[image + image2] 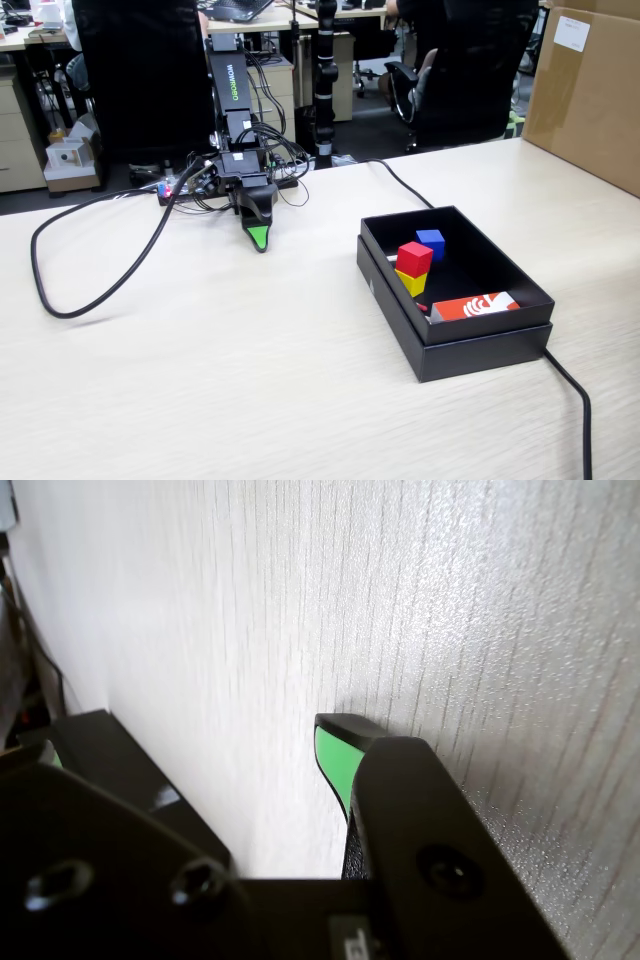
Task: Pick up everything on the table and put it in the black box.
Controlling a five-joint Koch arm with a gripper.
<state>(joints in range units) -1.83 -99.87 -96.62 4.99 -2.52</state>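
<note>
Yellow cube (411, 282) half hidden under red cube (414, 258); green cube unseen.

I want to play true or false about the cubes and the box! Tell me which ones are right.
1. The red cube sits on top of the yellow cube. True.
2. The blue cube is out on the table. False: it is inside the black box.
3. The claw is reaching into the black box. False: it is down by the bare table, left of the box in the fixed view.
4. An orange-and-white packet lies in the black box. True.
</note>
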